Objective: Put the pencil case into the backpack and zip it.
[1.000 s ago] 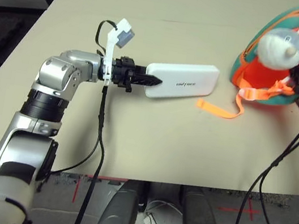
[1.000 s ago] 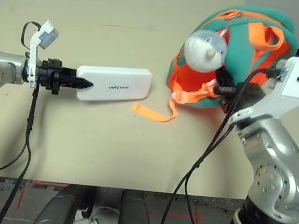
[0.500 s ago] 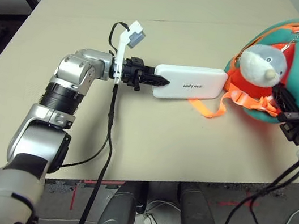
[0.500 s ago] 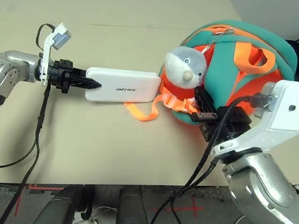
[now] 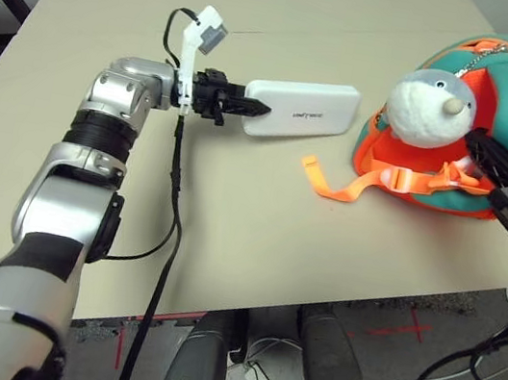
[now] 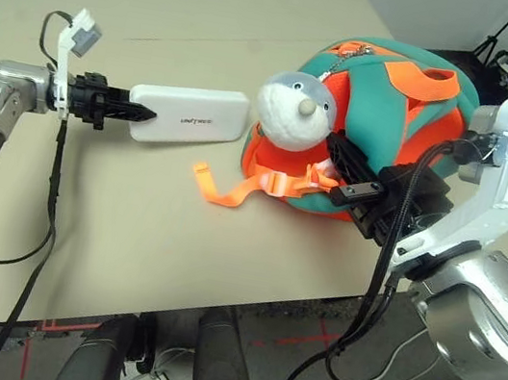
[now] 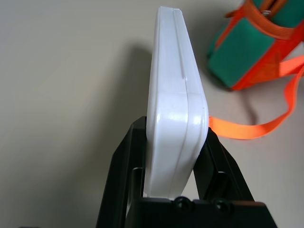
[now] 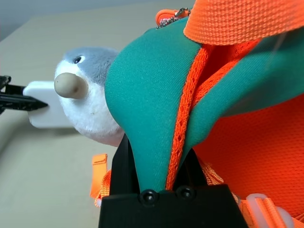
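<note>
The white pencil case is up off the tan table, held at its left end by my left gripper, which is shut on it. In the left wrist view the case stands edge-on between the two black fingers. To its right the teal and orange backpack lies on the table with a grey-white plush charm on its front. My right gripper is shut on a fold of the backpack's teal fabric by the orange trim.
A loose orange strap trails from the backpack across the table toward the pencil case. Black cables hang from both arms. The table's front edge runs close below. A stand with small items is beyond the far right corner.
The whole picture has shifted, so the head camera moved. The backpack has moved a little away from the pencil case, and the orange strap now lies apart from the case. Both grips are unchanged.
</note>
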Robot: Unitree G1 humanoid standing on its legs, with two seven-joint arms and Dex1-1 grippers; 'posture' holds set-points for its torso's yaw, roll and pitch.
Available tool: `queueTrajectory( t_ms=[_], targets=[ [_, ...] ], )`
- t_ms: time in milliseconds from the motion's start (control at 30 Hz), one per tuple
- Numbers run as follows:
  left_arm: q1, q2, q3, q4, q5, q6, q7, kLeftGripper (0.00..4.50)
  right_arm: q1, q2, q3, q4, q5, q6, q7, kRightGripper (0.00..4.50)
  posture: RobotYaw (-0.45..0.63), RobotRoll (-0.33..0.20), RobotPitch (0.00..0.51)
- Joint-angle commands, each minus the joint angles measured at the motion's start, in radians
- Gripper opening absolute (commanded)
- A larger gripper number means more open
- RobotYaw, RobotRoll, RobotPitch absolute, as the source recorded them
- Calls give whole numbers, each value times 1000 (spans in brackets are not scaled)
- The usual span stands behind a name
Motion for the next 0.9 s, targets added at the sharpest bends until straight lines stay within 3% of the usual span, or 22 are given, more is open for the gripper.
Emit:
queueTrajectory(
  t_ms=[33,300,533,733,900],
  targets=[
    [11,70,47,6,10,-5,-23,1435,-28,-21,16,-9,-7,-38,76,485,-245,0,209],
    [7,169,146,-2,-26,73,-38,1434,-139,-72,54,27,33,-44,178,485,-230,0,202],
    [18,168,197,-69,-83,183,-57,1434,-192,-146,43,72,47,-6,337,485,-244,0,194],
    [15,155,195,-71,-82,180,-46,1434,-81,-187,-67,28,56,37,444,485,-251,0,196],
    [-3,137,190,-60,-83,172,-46,1434,152,-138,-239,-56,21,99,473,485,-277,0,198]
  ],
)
